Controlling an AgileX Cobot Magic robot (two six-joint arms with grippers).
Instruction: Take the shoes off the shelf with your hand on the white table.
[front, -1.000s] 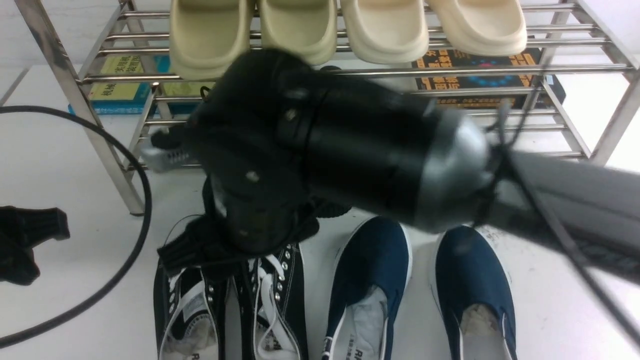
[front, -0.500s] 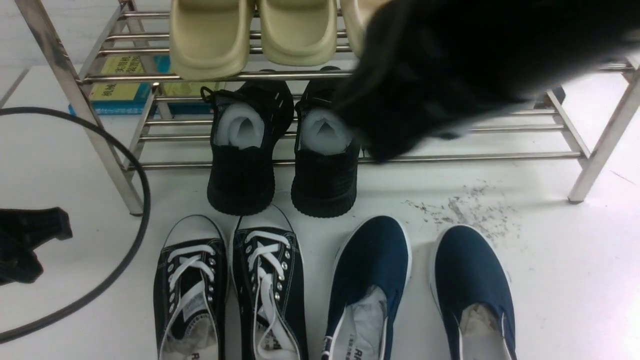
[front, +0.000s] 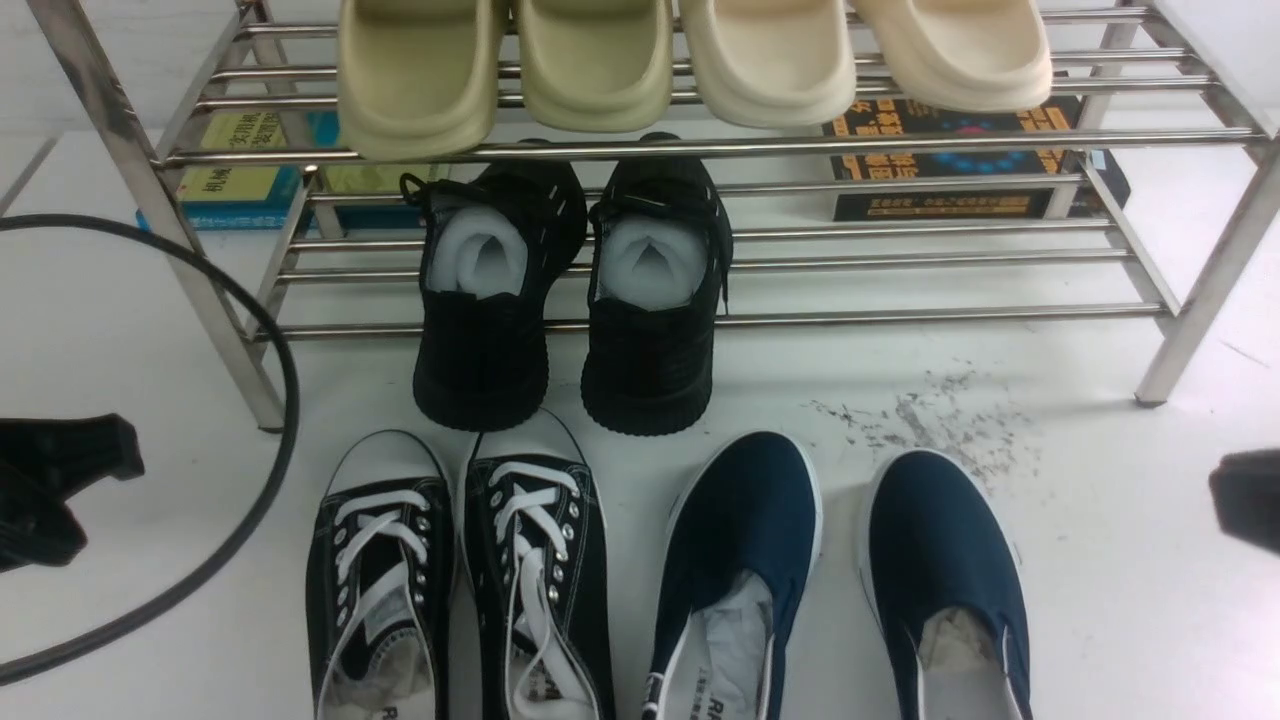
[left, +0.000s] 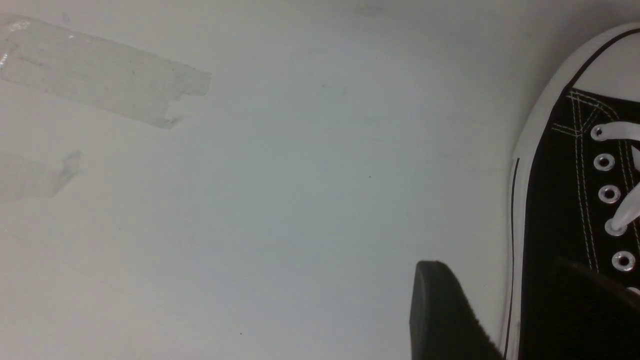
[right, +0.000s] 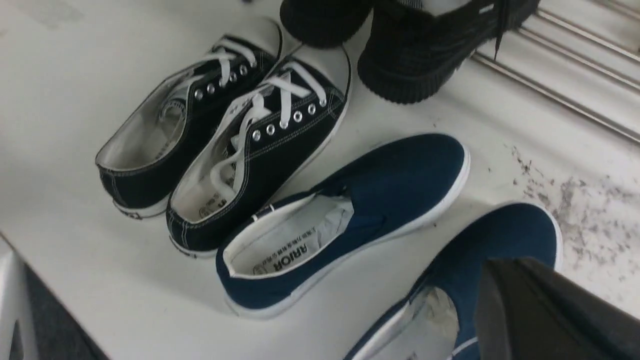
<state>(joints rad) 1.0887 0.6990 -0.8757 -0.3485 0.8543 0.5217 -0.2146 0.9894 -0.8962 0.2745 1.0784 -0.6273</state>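
Observation:
The shoes, black canvas sneakers with white laces, stand side by side on the white table in front of the shelf. They also show in the right wrist view. My left gripper rests at the far left, open; in the left wrist view one finger hangs beside the left sneaker and the other over its laces. At the right edge my right gripper is shut on nothing, above a navy slip-on.
All-black knit shoes sit half on the shelf's lower tier, heels toward the table. Navy slip-ons stand right of the sneakers. Beige slippers fill the top tier, books lie behind. A black cable loops at left.
My right arm, which filled the front view over the knit shoes, has pulled back to the right edge and its gripper has shut. The shoes and left arm have not moved.

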